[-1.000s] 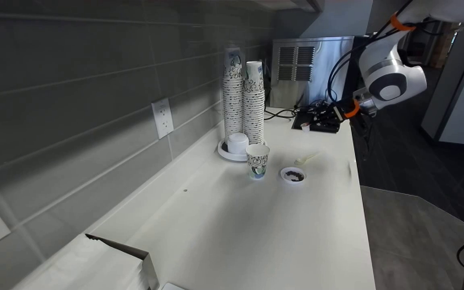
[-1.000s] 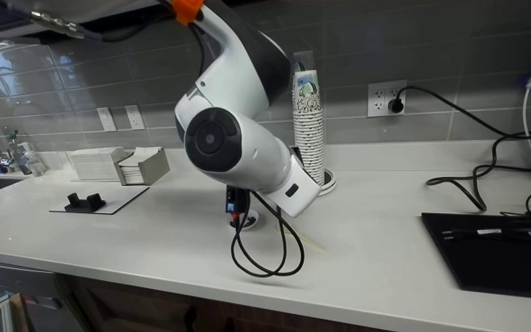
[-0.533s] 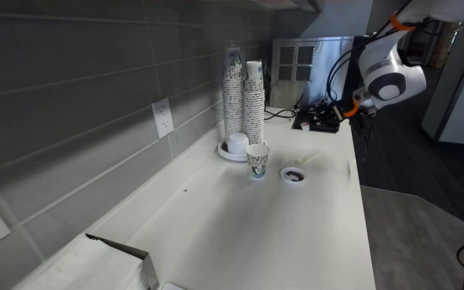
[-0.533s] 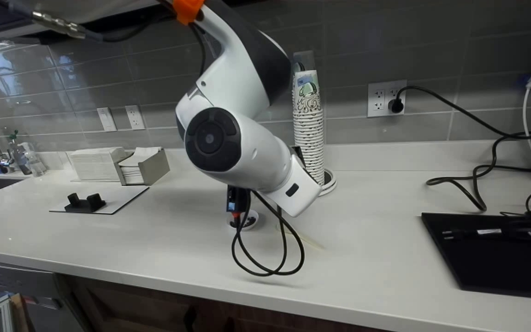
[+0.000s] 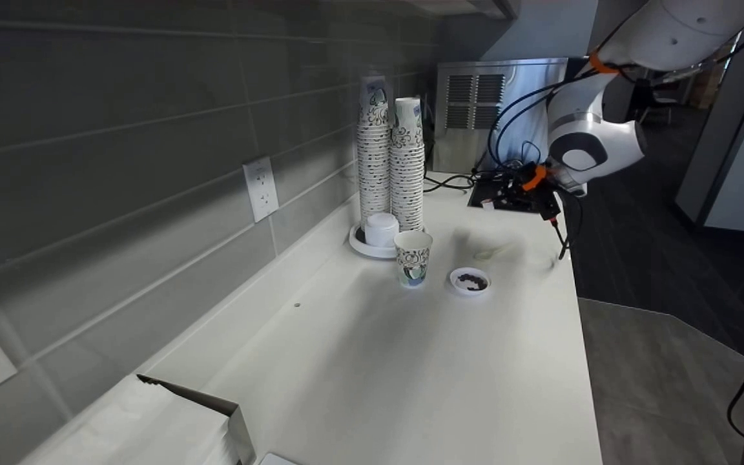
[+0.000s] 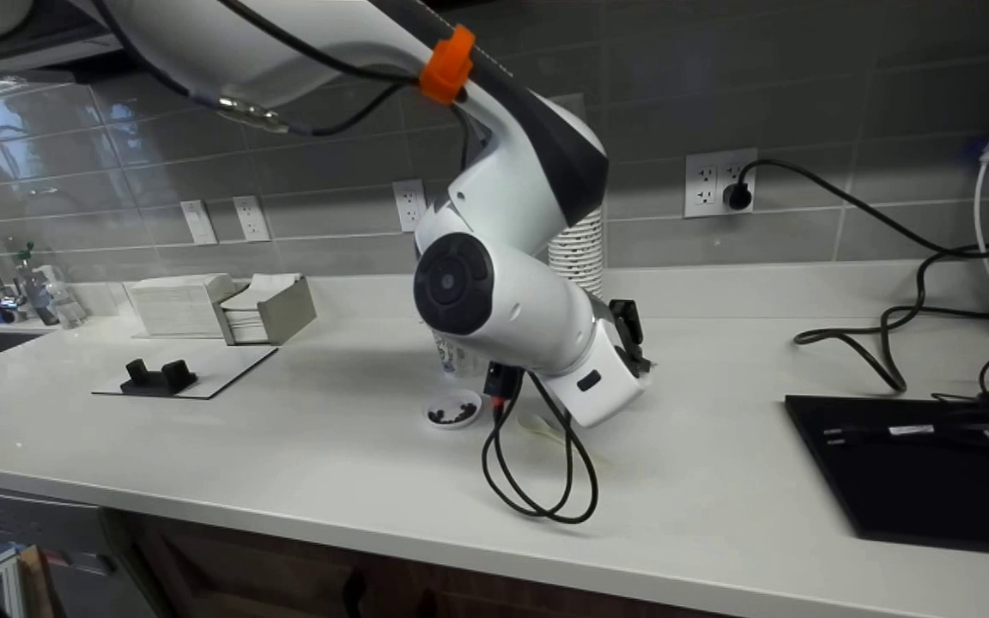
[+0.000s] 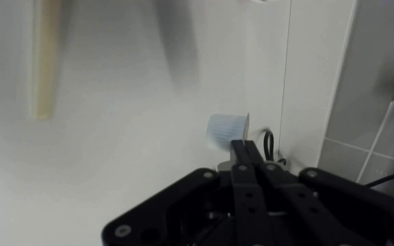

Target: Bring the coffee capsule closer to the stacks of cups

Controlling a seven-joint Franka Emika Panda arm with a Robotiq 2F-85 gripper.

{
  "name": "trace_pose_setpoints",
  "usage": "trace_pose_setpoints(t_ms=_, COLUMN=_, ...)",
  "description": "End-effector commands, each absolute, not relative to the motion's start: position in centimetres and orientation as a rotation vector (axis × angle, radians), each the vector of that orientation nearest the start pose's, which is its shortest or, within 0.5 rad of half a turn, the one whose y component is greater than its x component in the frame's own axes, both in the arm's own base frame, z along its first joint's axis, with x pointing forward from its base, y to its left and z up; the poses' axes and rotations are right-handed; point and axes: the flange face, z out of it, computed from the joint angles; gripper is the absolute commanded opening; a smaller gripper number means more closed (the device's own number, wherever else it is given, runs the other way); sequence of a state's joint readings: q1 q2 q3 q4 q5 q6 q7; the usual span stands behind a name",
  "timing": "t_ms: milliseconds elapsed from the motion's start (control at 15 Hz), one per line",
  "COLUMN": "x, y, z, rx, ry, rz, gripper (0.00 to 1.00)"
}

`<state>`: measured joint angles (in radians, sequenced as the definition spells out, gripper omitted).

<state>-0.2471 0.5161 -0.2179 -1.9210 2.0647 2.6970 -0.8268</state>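
The coffee capsule (image 7: 224, 128) is a small pale, ribbed pod with a flat lid. My gripper (image 7: 244, 143) is shut on the lid's rim, and the pod's body sticks out beside the fingertips, above the counter. The capsule is a tiny pale spot (image 5: 488, 205) in an exterior view, at the tips of the gripper (image 5: 496, 201). The stacks of cups (image 5: 407, 184) are two tall columns on a white round base (image 5: 372, 252) by the wall. A part of them (image 6: 579, 253) shows behind the arm in an exterior view, where the fingertips just show past the arm's right end.
A single patterned cup (image 5: 413, 258) stands before the stacks. A white dish (image 5: 454, 284) with dark bits and a pale spoon (image 5: 491, 252) lie nearby; the spoon's handle (image 7: 46, 65) shows in the wrist view. A black panel (image 6: 932, 506) and cables lie at the far end.
The arm has moved lower and turned, leftward in one picture and rightward in the opposite one. The capsule stays in the gripper with little shift. A shadow now falls near the spoon.
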Motion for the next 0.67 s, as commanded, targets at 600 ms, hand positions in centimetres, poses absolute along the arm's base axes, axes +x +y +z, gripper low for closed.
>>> trace_pose_setpoints(t_ms=600, x=60.2, y=-32.3, z=17.2, rx=-1.630, ry=1.797, rz=-1.035, gripper=0.28)
